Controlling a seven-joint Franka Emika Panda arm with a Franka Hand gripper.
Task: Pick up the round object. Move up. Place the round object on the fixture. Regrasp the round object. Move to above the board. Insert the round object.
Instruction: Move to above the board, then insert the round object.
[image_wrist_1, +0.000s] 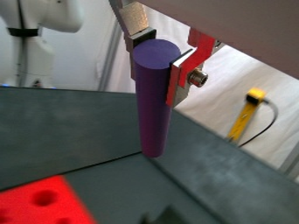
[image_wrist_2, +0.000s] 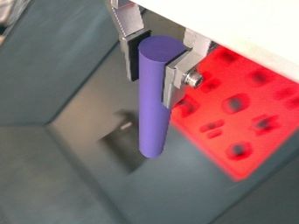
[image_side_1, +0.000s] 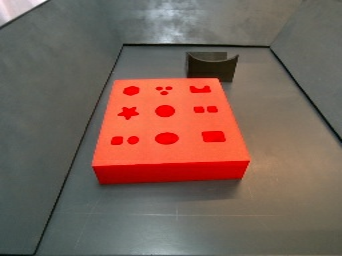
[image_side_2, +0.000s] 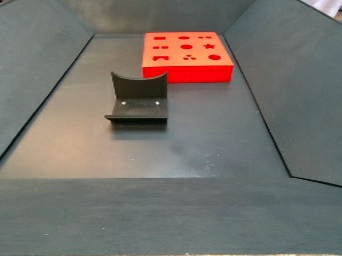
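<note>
Purple round object (image_wrist_1: 152, 96) hangs tilted, clamped near its top in the gripper (image_wrist_1: 162, 54), high above the board (image_wrist_2: 239, 109); arm absent from both side views.

The end effector (image_wrist_1: 163, 54) has flat silver finger plates (image_wrist_2: 177, 77), dark pads and a screw.

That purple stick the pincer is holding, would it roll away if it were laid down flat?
Probably. The purple peg looks smooth and evenly round, so on its side it should roll easily. It hangs straight from the pincer in both wrist views, so it seems stiff. Its sleek surface might slip in a loose grip.
</note>
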